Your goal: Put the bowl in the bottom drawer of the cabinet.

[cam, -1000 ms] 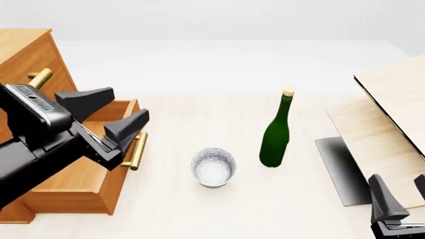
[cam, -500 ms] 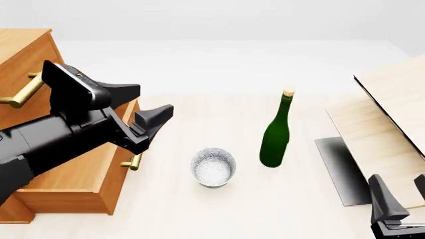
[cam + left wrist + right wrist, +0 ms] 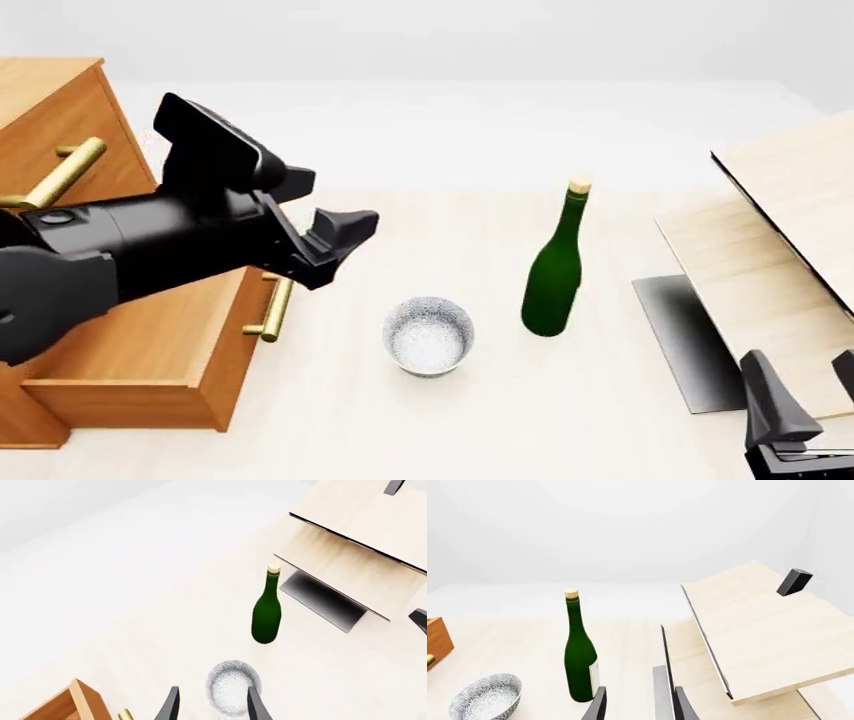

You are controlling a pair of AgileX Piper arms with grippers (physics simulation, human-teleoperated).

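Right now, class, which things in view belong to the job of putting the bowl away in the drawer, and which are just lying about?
Belongs to the job:
- small speckled white-grey bowl
- open bottom wooden drawer with brass bar handle
- orange-brown wooden cabinet
- left pincer, open above the table

Just lying about:
- tall green glass bottle
- pale wood boards

Bowl (image 3: 427,335): white-grey, finely speckled; bottle (image 3: 553,270): dark green glass with a tan cork and a pale label. Cabinet (image 3: 54,110) and bottom drawer (image 3: 147,350): orange-brown wood, brass-yellow bar handles; boards (image 3: 767,250): pale, lightly grained wood over a dark grey plate. Worktop (image 3: 400,430): light cream wood grain; left gripper (image 3: 334,228) and right gripper (image 3: 801,400): matt black.
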